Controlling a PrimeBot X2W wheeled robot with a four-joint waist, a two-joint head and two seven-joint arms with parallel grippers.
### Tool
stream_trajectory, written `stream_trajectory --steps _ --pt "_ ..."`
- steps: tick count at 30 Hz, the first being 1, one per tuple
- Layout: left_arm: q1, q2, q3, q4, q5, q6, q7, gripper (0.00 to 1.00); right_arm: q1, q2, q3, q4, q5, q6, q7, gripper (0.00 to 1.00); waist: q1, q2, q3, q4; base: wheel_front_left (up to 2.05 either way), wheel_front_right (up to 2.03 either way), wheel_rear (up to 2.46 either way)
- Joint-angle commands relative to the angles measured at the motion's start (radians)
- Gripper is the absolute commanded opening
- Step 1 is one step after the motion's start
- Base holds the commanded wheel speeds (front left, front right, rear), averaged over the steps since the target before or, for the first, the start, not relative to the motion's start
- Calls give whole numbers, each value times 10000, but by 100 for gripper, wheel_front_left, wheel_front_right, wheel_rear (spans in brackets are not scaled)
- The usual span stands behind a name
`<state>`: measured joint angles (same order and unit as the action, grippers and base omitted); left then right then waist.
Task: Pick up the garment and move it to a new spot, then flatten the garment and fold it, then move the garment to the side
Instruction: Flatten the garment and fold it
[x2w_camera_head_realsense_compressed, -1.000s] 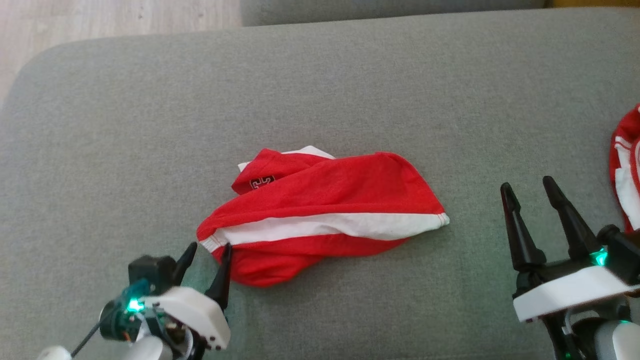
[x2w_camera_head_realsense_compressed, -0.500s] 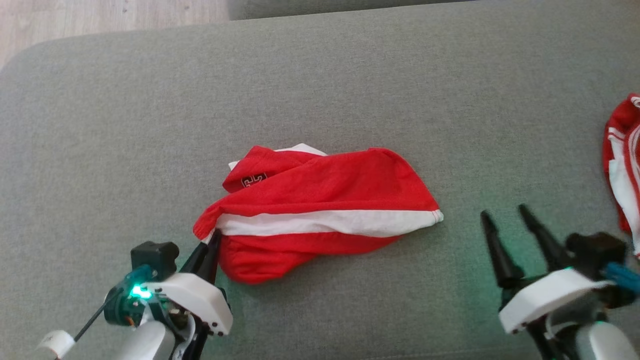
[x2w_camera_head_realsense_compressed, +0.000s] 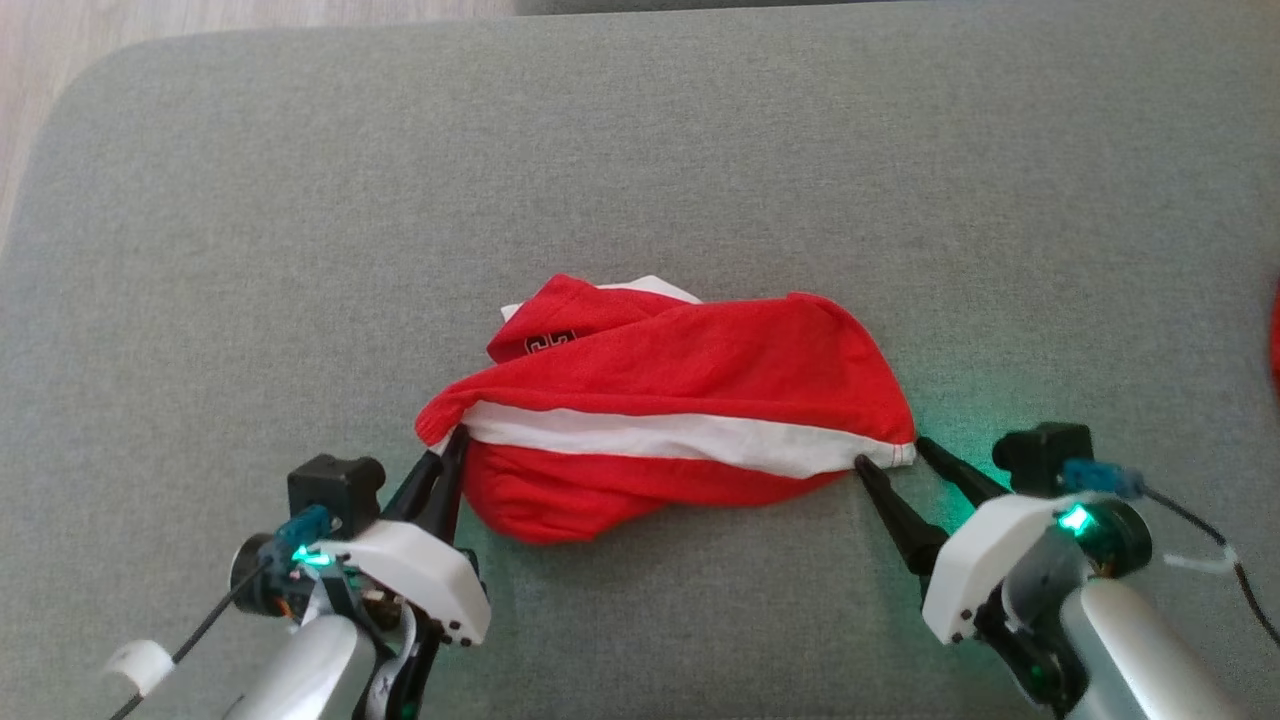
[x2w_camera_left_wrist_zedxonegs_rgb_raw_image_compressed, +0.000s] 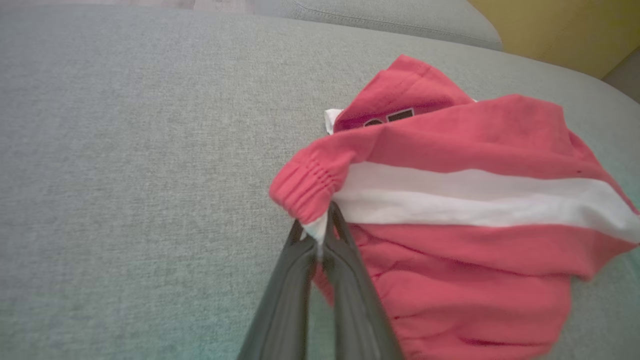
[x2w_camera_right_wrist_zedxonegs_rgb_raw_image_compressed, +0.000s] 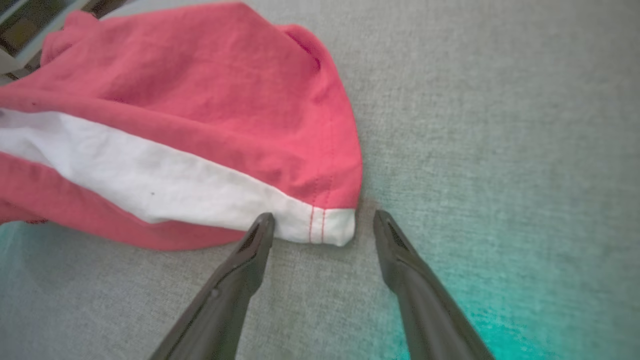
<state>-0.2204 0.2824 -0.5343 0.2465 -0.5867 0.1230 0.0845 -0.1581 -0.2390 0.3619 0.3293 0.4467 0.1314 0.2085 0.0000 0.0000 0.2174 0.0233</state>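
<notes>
Since a moment ago, the right gripper (x2w_camera_head_realsense_compressed: 890, 453) has come in from the side and now sits right at the end of the red shorts (x2w_camera_head_realsense_compressed: 690, 370); before, it was well away from them. Its two dark fingers are apart. The hem corner (x2w_camera_right_wrist_zedxonegs_rgb_raw_image_compressed: 340, 225) of the shorts lies between the tips, with one tip touching the edge of the cloth and the other just beside it on the cushion. It is not holding anything. The left gripper (x2w_camera_head_realsense_compressed: 447, 458) is at the other end of the shorts, as it was half a second ago. Its fingers are squeezed together on a little bit of white cloth just under the stretchy band (x2w_camera_left_wrist_zedxonegs_rgb_raw_image_compressed: 305, 185), where the white stripe (x2w_camera_head_realsense_compressed: 680, 435) starts. The shorts lie in a crumpled heap near the middle of the grey sofa cushion (x2w_camera_head_realsense_compressed: 300, 250). The white stripe runs all the way across them, from one gripper to the other. Red cloth bulges out below the stripe, and a number patch (x2w_camera_head_realsense_compressed: 550, 345) shows on a fold at the top left. A bit of wood floor (x2w_camera_head_realsense_compressed: 100, 20) shows past the far left corner of the cushion.
</notes>
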Motion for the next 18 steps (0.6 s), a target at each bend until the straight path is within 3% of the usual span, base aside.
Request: stream_trajectory --steps 1,2,4,10,18 --pt "-382 115 297 -310 75 13 -150 0 -200 -244 347 -4 89 -7 284 100 0 0 10 17 0 0 0" --pt "-383 106 295 -315 84 23 -194 0 -258 -252 456 122 200 -7 407 95 0 0 17 24 0 0 0" --pt "-376 96 287 -323 86 32 -249 0 -318 -327 731 372 341 -7 842 0 0 0 35 28 0 0 0" --pt "-344 301 353 -824 282 189 -511 0 -405 -645 624 -313 633 -7 736 0 0 0 -42 -15 0 0 0" --pt "-655 1087 400 -3550 1135 582 -378 0 -215 -1096 -1498 -3482 -225 -7 15 0 0 0 -549 -167 0 0 0"
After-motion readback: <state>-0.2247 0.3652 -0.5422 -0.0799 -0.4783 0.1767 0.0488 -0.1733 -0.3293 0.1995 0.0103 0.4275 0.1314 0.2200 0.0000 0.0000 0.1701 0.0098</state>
